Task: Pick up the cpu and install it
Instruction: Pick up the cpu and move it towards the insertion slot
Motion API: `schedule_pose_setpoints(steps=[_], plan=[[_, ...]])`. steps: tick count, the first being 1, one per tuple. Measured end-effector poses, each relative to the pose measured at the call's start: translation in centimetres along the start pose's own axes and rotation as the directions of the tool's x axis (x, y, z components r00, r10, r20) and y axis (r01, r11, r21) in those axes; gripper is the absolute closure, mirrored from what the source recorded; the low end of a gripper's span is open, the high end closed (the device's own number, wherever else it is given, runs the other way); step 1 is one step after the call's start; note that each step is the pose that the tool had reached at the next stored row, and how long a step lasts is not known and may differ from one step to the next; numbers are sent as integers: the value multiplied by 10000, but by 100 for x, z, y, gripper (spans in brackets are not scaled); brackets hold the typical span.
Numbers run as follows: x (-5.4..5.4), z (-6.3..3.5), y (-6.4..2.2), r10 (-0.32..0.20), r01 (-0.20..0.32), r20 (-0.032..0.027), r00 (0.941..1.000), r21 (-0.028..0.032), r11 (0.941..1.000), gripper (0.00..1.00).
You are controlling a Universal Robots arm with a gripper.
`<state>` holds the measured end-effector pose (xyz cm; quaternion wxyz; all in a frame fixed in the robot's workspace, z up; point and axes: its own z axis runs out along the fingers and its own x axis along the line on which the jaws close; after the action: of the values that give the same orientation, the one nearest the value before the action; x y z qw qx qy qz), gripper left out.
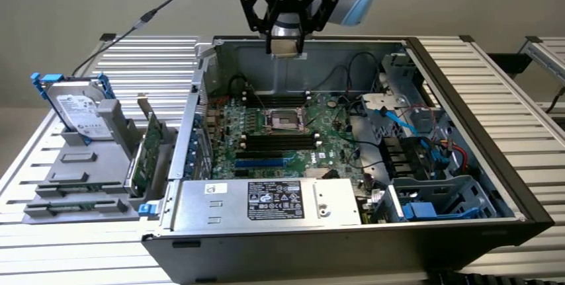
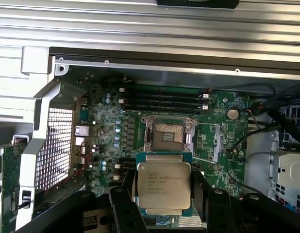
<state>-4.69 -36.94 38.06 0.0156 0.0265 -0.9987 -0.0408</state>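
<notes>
The cpu (image 2: 162,187) is a small square chip with a silver-grey printed top, held between my gripper's black fingers (image 2: 125,206). In the exterior view my gripper (image 1: 286,45) hangs above the back edge of the open computer case, with the cpu (image 1: 285,45) at its tip. The empty cpu socket (image 2: 168,135) with its metal frame lies on the green motherboard, a little beyond the held chip. From outside, the socket (image 1: 288,120) sits near the board's middle, well below my gripper.
The open case (image 1: 459,86) holds black memory slots (image 1: 280,142), a silver power supply (image 1: 264,200), and blue and black cables (image 1: 401,123). A hard drive in a blue bracket (image 1: 78,108) and a green card (image 1: 147,149) stand in a grey holder at the exterior view's left.
</notes>
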Motion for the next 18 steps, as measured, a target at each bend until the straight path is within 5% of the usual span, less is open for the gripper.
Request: schedule_pose_setpoints(steps=[18], plan=[[-108, 272, 145, 375, -375, 28, 9993, 98, 9992, 45]])
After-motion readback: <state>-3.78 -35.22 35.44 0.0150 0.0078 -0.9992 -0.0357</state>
